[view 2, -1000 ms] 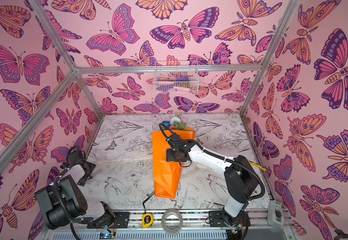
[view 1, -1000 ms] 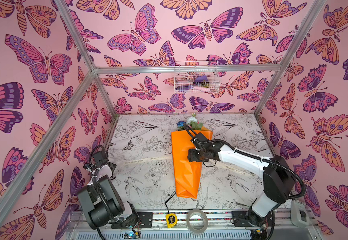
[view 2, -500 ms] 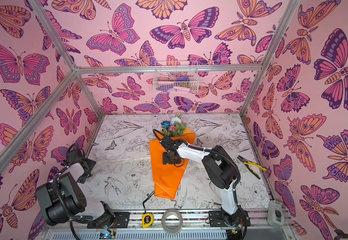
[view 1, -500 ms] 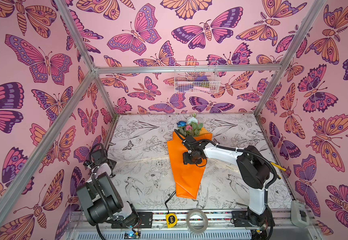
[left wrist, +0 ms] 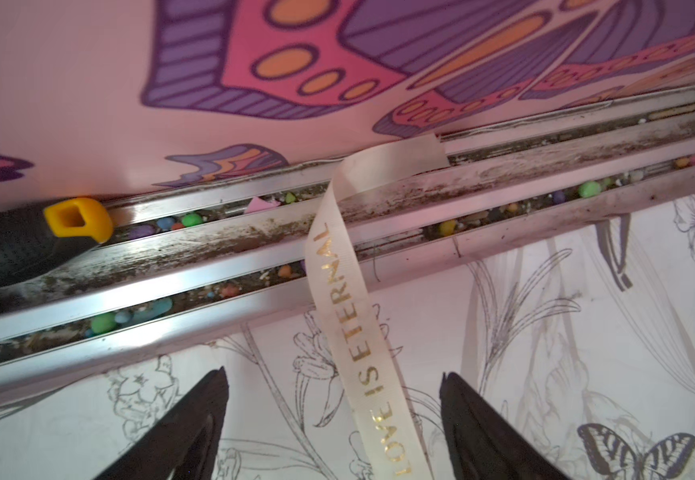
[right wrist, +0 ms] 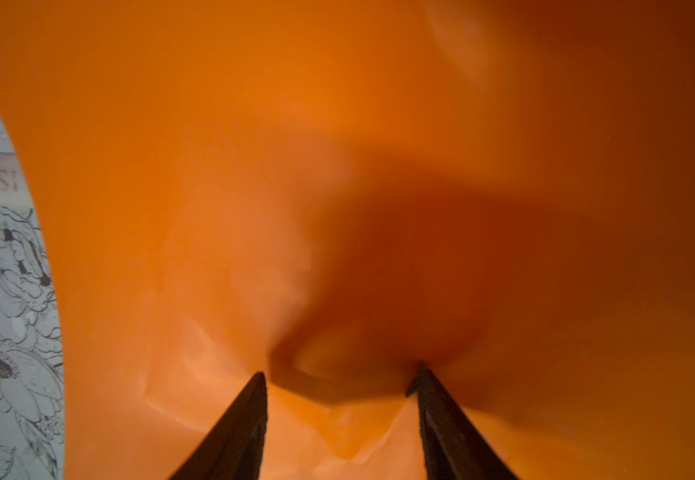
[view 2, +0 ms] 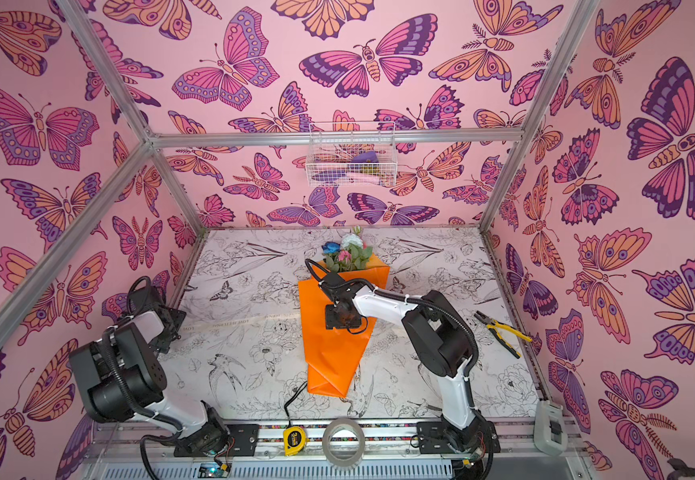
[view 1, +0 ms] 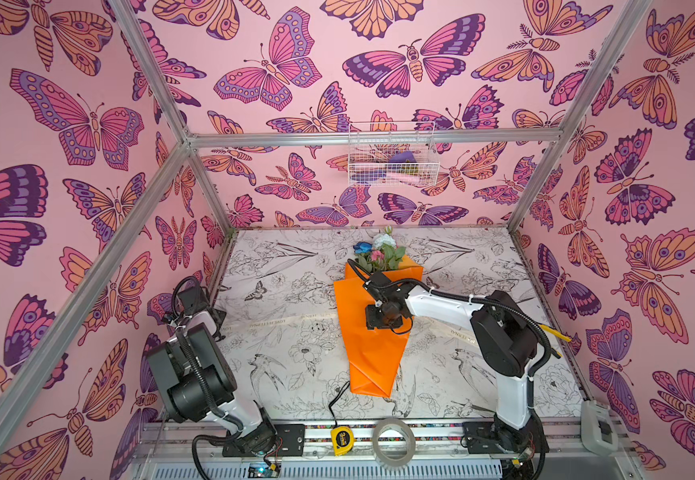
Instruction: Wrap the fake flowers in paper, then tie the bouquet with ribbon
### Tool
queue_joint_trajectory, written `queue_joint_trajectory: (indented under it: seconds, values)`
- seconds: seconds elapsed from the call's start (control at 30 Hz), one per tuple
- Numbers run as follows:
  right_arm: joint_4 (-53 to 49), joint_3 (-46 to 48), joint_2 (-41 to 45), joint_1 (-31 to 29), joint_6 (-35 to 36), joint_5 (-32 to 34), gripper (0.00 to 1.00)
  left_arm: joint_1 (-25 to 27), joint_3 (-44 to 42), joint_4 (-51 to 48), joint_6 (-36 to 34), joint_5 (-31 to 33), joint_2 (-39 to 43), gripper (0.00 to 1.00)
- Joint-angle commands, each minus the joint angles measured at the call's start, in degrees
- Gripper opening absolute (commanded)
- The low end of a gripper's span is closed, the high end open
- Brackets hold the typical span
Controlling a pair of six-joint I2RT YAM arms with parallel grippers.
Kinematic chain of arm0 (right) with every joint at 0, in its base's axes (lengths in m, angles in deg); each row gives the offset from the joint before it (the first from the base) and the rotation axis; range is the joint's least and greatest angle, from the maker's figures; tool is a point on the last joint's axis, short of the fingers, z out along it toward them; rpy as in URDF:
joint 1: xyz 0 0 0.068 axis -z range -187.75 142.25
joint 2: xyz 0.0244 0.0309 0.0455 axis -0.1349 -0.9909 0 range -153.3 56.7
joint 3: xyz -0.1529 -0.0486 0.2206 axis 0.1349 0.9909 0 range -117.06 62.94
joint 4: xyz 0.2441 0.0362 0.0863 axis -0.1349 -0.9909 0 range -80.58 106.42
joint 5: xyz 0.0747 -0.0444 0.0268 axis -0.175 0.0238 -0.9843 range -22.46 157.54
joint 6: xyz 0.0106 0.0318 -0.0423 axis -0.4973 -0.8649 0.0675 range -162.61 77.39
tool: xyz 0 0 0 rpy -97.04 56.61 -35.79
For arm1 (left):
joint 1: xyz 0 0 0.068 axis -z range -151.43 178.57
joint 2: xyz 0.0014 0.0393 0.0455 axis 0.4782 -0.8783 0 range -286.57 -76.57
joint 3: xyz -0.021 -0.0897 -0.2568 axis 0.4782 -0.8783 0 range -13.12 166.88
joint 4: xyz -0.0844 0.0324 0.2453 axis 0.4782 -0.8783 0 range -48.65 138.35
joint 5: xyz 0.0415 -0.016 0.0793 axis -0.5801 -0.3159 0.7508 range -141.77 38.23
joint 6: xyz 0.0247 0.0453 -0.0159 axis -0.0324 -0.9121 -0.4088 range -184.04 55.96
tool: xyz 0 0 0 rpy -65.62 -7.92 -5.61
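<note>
The table (view 1: 279, 291) (view 2: 233, 365) has a white cover printed with black flower drawings, and butterfly walls stand around it. The bouquet of fake flowers (view 1: 372, 353) (view 2: 329, 353) lies flat in the middle of it. Its wide end, with the blue, white and pink heads and green leaves, points to the back wall. The narrow end of its orange wrapping paper points to the front rail.

The right gripper (right wrist: 339, 376) (view 1: 383, 320) is lowered on the middle of the wrapping. In the right wrist view its fingertips (right wrist: 260, 380) stand partly apart and both press into the orange paper, with a small fold of paper raised between them. I cannot tell if they really clamp it.

The left gripper (left wrist: 334, 372) (view 1: 210, 318) is at the left edge of the table, well apart from the bouquet. Its jaws are spread wide and hold nothing.

A cream ribbon (left wrist: 337, 291) (view 1: 279, 324) with gold words LOVE IS ETERNAL lies on the table between these jaws. It runs across the table and passes under the bouquet.

A white wire basket (view 1: 391, 166) hangs on the back wall. A roll of clear tape (view 1: 393, 440) stands at the front rail. Yellow-handled pliers (view 2: 499, 332) lie near the right wall. A yellow tape measure (view 1: 343, 439) is just beside the roll.
</note>
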Motion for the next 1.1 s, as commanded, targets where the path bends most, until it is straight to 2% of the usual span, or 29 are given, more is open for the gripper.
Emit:
queue_joint_trajectory:
  seconds: [0.0, 0.23, 0.47, 0.6, 0.7, 0.77, 0.87, 1.07]
  values:
    - [0.38, -1.45, -0.69, 0.04, 0.07, -0.88, 0.57, -0.18, 2.31, -0.93, 0.97, -2.89, -2.33, 0.81]
    - [0.51, -1.26, -0.47, 0.05, -0.23, -0.76, 0.54, 0.1, 9.47, -11.78, 1.99, -1.75, -8.49, 0.73]
    - [0.97, -0.88, -0.26, 0.01, -0.41, -1.23, 0.51, 2.09, 13.32, -14.46, 0.71, -2.5, -15.14, 0.67]
    - [0.92, -0.51, 0.39, 0.12, -0.57, -0.48, 0.5, 2.63, 14.5, -15.12, -0.19, -4.77, -17.63, 0.51]
    - [1.05, -0.09, 0.72, 0.23, -0.83, 0.01, 0.49, 2.66, 12.69, -14.61, 0.8, -4.39, -15.65, 0.31]
    - [1.19, -0.05, 0.79, 0.29, -0.94, -0.03, 0.48, 2.82, 11.12, -13.72, 1.2, -5.08, -14.07, 0.23]
    - [1.25, 0.07, 0.97, 0.41, -0.94, -0.2, 0.47, 3.34, 8.92, -11.52, 1.13, -7.63, -12.23, 0.01]
    - [1.54, 0.86, 1.56, 0.87, -0.85, -0.05, 0.45, 6.53, 7.31, -7.27, -0.94, -11.12, -9.5, 0.0]
